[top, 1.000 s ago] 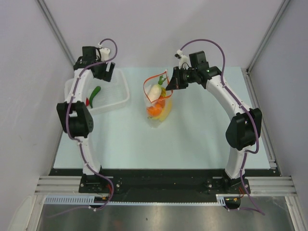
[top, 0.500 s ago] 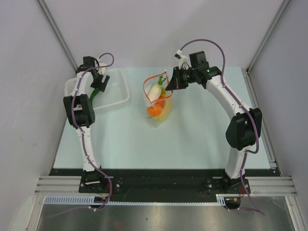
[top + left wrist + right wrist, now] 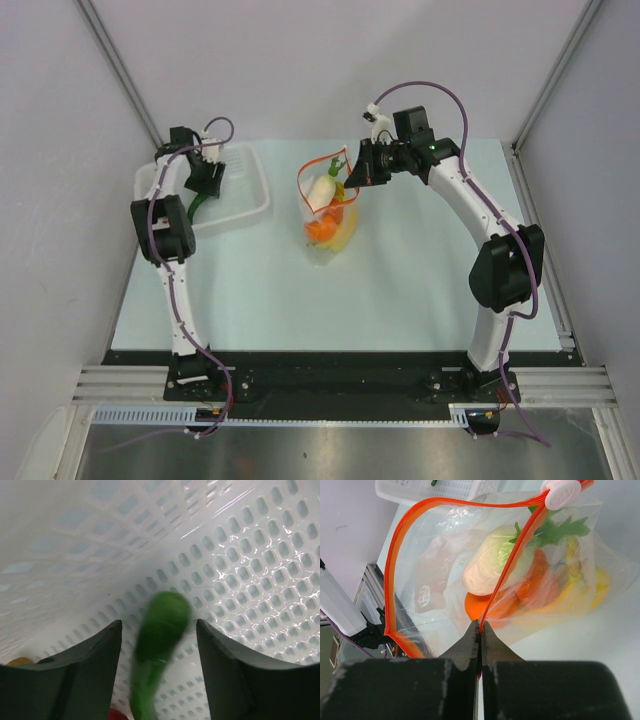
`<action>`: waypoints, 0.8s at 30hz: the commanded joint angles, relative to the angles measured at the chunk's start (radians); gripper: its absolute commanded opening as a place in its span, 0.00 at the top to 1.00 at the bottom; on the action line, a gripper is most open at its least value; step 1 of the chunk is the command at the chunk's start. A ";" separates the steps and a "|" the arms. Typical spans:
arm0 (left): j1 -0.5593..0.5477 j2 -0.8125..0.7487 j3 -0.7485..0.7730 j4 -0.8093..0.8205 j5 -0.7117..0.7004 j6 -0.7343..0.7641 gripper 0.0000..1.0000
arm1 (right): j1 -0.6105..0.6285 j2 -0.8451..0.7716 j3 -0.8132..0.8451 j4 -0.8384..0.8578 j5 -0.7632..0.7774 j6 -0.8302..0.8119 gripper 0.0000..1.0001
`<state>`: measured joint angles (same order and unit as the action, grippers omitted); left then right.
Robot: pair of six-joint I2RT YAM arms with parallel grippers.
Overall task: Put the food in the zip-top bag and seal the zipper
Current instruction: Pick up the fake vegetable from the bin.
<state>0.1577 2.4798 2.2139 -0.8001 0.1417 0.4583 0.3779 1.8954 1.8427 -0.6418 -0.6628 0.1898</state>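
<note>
My right claw [image 3: 480, 625] pinches the red-orange zipper strip [image 3: 392, 580] of the clear floppy plastic bag [image 3: 437, 535]; the bag's print is illegible. My left claw [image 3: 159, 630], spread, straddles a blurred green pepper [image 3: 167, 610].

The left gripper [image 3: 205, 183] is now lower inside the white tray [image 3: 256, 196]; its open fingers stand on both sides of the green pepper [image 3: 162, 622]; one second ago it was higher.

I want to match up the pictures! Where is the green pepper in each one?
Top external: the green pepper lies in the white tray at far left, under the left gripper.
Left wrist: centre, blurred, between the open fingers, on the tray's holed floor.
Right wrist: perhaps the tiny green speck in the tray at the top edge, above the zip-top bag; too small to tell.
Shared landmark: the white tray.
</note>
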 commanded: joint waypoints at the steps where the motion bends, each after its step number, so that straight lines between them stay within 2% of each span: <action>1: -0.009 -0.061 -0.066 -0.045 0.174 -0.027 0.41 | 0.009 -0.033 0.018 0.030 -0.011 -0.010 1.00; 2: -0.010 -0.085 -0.078 -0.039 0.182 -0.027 0.49 | 0.009 -0.035 0.016 0.028 -0.009 -0.012 1.00; 4: -0.015 -0.099 -0.098 -0.028 0.187 -0.023 0.58 | 0.009 -0.038 0.013 0.028 -0.006 -0.015 1.00; 6: -0.018 -0.102 -0.095 -0.037 0.179 -0.015 0.62 | 0.013 -0.044 0.013 0.024 -0.001 -0.021 1.00; 9: -0.020 -0.120 -0.092 -0.040 0.176 -0.013 0.73 | 0.015 -0.050 0.007 0.019 0.006 -0.026 1.00; 10: -0.021 -0.130 -0.094 -0.040 0.177 -0.013 0.81 | 0.016 -0.053 0.006 0.019 0.008 -0.027 1.00; 13: -0.026 -0.195 -0.100 -0.024 0.200 -0.033 0.90 | 0.016 -0.062 -0.002 0.018 0.014 -0.032 1.00; 19: -0.061 -0.430 -0.131 0.114 0.326 -0.185 0.96 | 0.022 -0.075 -0.014 0.021 0.017 -0.029 1.00; 22: -0.105 -0.542 -0.161 0.215 0.398 -0.257 0.97 | 0.024 -0.076 -0.020 0.030 0.019 -0.024 1.00; 24: -0.180 -0.581 -0.172 0.280 0.427 -0.285 0.97 | 0.029 -0.076 -0.022 0.031 0.015 -0.027 1.00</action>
<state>0.0914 2.0930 2.0495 -0.7055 0.4194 0.2913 0.3935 1.8767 1.8233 -0.6415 -0.6441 0.1783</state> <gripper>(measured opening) 0.364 0.011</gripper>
